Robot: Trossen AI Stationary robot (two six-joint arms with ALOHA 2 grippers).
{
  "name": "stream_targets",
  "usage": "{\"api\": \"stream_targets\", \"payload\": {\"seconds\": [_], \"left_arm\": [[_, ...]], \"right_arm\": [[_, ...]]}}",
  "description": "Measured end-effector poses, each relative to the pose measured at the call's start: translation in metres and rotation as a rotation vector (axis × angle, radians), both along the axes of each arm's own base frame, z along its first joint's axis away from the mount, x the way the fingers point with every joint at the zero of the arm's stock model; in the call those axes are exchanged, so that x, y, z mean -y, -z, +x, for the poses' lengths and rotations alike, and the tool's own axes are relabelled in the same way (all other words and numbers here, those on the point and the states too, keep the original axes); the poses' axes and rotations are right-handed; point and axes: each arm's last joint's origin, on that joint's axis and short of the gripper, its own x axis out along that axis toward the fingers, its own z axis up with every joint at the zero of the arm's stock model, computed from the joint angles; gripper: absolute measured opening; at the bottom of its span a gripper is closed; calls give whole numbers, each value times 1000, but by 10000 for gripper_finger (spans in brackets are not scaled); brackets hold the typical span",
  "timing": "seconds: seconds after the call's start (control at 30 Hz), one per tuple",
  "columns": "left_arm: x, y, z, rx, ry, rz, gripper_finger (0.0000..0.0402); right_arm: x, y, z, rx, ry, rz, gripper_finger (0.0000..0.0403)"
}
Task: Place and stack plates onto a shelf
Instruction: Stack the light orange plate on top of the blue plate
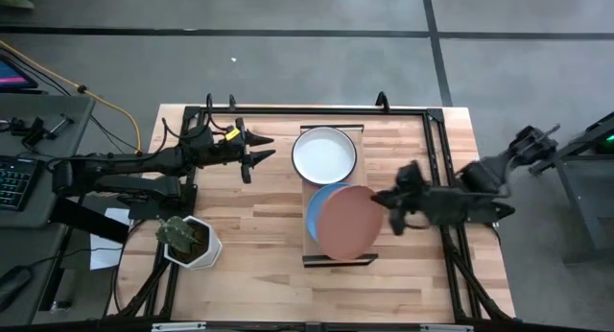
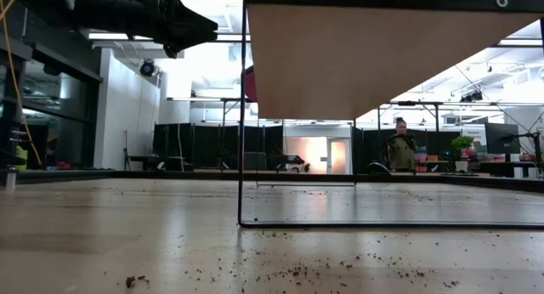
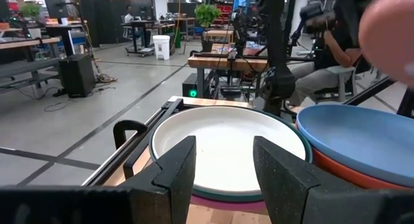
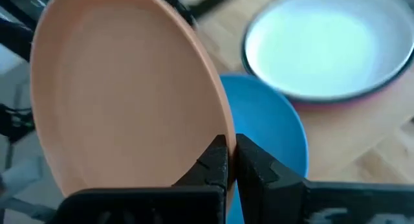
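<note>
While my right hand (image 4: 231, 160) clamps the tan plate's (image 1: 346, 223) rim, tilted over the blue plate (image 1: 313, 209), the shelf (image 1: 334, 261) carries both stacks. White plate (image 1: 324, 154) tops the far stack. My left hand (image 1: 261, 148) hangs apart beside it, over bare desk (image 1: 259, 246).

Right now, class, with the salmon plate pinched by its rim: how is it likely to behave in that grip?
The salmon plate looks rigid; no sag shows. Held tilted by the right gripper at one rim edge only, it may pivot or slip. Its matte surface probably helps friction.
</note>
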Motion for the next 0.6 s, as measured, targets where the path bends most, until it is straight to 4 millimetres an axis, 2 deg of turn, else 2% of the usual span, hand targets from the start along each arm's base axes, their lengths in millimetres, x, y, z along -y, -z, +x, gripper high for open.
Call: {"api": "stream_targets", "payload": {"seconds": [0.13, 0.23, 0.43, 0.6], "left_arm": [[0, 0, 0, 0, 0, 0, 143], [0, 0, 0, 0, 0, 0, 143], [0, 0, 0, -1, 0, 0, 143], [0, 0, 0, -2, 0, -1, 143]], "right_arm": [[11, 17, 27, -105, 40, 80, 0], [21, 22, 36, -156, 26, 111, 0], [33, 24, 36, -216, -3, 172, 0], [35, 27, 34, -272, -24, 199, 0]]}}
